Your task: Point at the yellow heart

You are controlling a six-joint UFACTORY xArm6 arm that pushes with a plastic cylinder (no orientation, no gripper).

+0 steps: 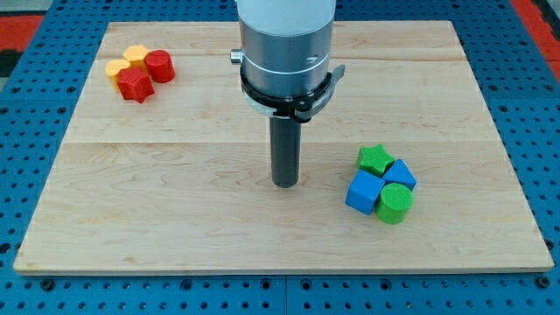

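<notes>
My tip point(283, 183) rests on the wooden board point(175, 175) near its middle. At the view's top left is a tight cluster: a yellow heart point(115, 67) at the far left, a yellow hexagon-like block point(136, 55) at the top, a red cylinder point(160, 66) at the right and a red star point(136, 85) at the bottom. The yellow heart touches the red star. My tip is far to the right of and below this cluster, well apart from the heart.
At the view's lower right is a second cluster: a green star point(375, 158), a blue block point(402, 174), a blue cube point(364, 192) and a green cylinder point(395, 203). It lies about 70 px right of my tip. A blue pegboard point(26, 131) surrounds the board.
</notes>
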